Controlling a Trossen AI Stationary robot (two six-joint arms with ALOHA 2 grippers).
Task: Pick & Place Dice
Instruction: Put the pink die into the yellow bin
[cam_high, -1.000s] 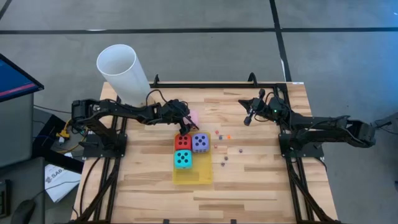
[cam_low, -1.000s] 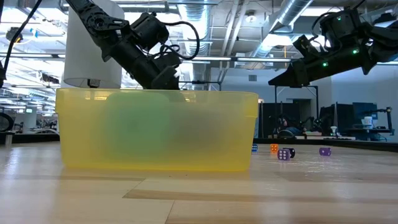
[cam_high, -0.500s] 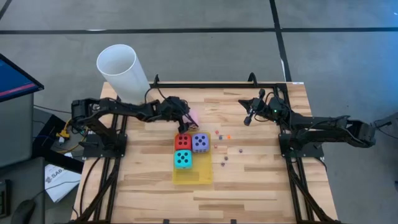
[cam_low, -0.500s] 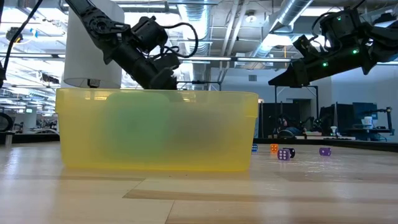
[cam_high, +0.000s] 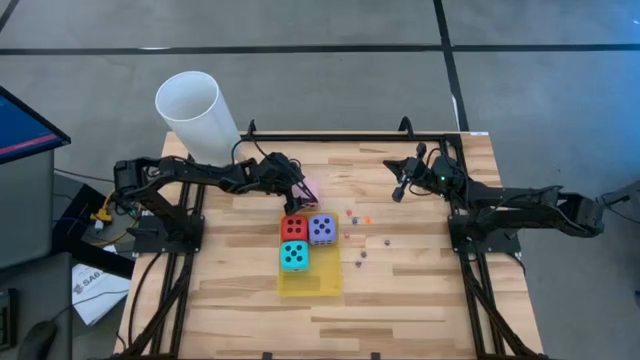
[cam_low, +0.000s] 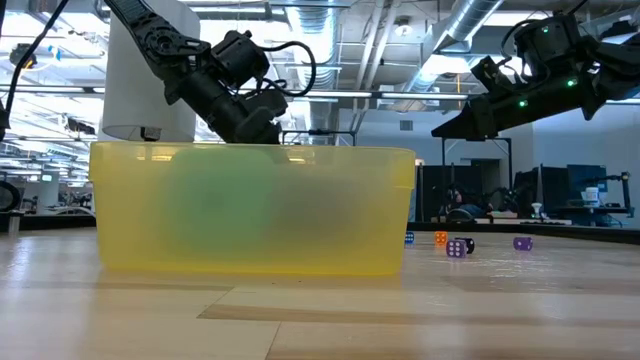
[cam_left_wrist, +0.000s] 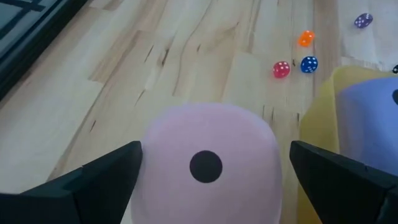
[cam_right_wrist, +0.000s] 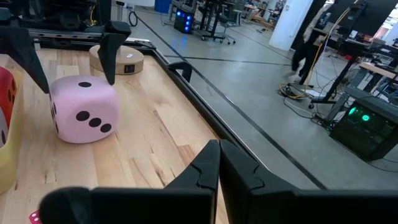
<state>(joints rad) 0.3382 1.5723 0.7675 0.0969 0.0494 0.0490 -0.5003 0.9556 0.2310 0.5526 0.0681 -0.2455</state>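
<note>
The pink die (cam_high: 311, 187) rests by its bottom face on the wooden table, just beyond the yellow tray (cam_high: 322, 281). The red die (cam_high: 294, 228), purple die (cam_high: 322, 229) and cyan die (cam_high: 293, 256) sit in the tray. My left gripper (cam_high: 298, 188) is open. In the left wrist view its fingers stand on either side of the pink die (cam_left_wrist: 211, 155) with a gap on each side. My right gripper (cam_high: 400, 190) is shut and empty, high over the table's far right part. Several tiny dice (cam_high: 367, 219) lie right of the tray.
A tall white cylinder (cam_high: 192, 113) stands at the far left corner. The tray's wall (cam_low: 250, 210) fills the low view's front. The tiny dice also show in the low view (cam_low: 458, 247) and the left wrist view (cam_left_wrist: 281, 69). Bare wood lies near and right.
My left gripper has barely moved and still stands about the pink die. The dice have kept still.
</note>
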